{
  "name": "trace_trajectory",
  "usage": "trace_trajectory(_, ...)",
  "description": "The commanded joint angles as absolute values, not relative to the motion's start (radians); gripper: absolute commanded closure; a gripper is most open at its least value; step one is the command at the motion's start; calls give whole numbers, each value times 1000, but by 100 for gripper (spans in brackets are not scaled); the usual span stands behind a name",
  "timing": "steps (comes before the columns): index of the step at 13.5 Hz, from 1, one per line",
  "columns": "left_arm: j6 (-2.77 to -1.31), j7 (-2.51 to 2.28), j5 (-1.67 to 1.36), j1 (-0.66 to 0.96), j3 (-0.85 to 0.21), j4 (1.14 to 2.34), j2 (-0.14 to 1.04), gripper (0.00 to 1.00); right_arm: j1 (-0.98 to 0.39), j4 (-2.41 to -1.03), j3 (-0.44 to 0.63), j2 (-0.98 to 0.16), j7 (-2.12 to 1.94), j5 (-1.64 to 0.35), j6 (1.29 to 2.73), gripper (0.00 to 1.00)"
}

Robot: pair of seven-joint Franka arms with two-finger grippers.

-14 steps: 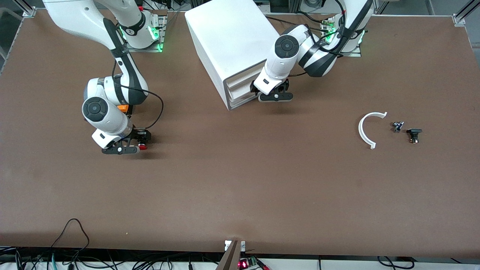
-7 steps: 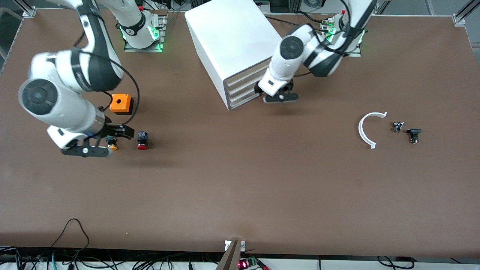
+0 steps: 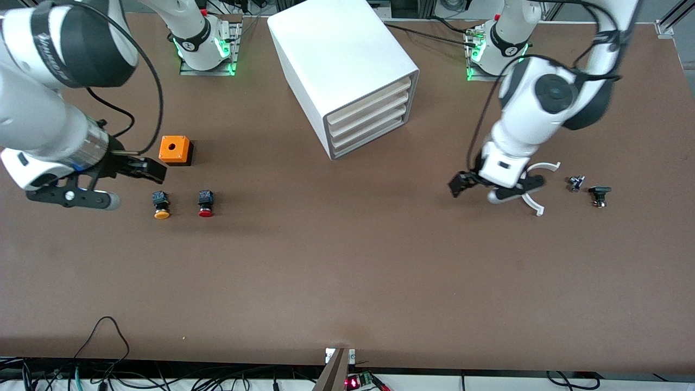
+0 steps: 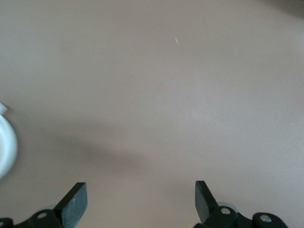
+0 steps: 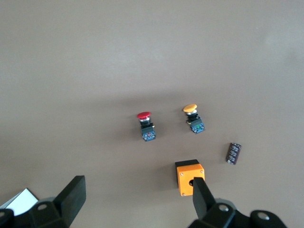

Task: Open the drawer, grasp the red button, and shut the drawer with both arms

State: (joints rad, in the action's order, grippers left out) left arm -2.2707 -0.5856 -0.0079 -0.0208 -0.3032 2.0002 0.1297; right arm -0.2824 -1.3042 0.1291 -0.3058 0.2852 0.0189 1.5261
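With all four cabinet drawers shut, including the lowest drawer (image 3: 373, 133), and the red button (image 3: 205, 201) on the worktop beside my right gripper (image 3: 87, 187), whose jaws, like the left gripper's (image 3: 491, 187), gape wide and empty, I'd judge both arms should simply lift clear.

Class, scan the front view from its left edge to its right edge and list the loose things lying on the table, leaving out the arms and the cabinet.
Orange-capped button → orange box → red-capped button → white curved piece → small grey part → small black part.

Brown table (image 3: 347, 271) with white cabinet (image 3: 336, 60), orange box (image 3: 175, 150), red button (image 3: 205, 203), orange-capped button (image 3: 161, 205), white arc (image 3: 529, 190).
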Motion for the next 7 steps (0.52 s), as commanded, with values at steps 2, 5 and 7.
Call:
trace_trajectory(2,-1989,-335,3,-17,-194,1846,39,0,-106,-1445,23,-197,266,20,1552,0)
trace_trajectory(5,-1789,-183,5,-14,-111,1714,17,0,-95,-1551,44,-124,170,31,1577,0)
trace_trajectory(7,-1706,-170,15,-9,-72,1668,9,0,-94,-1558,49,-114,89,52,1562,0)
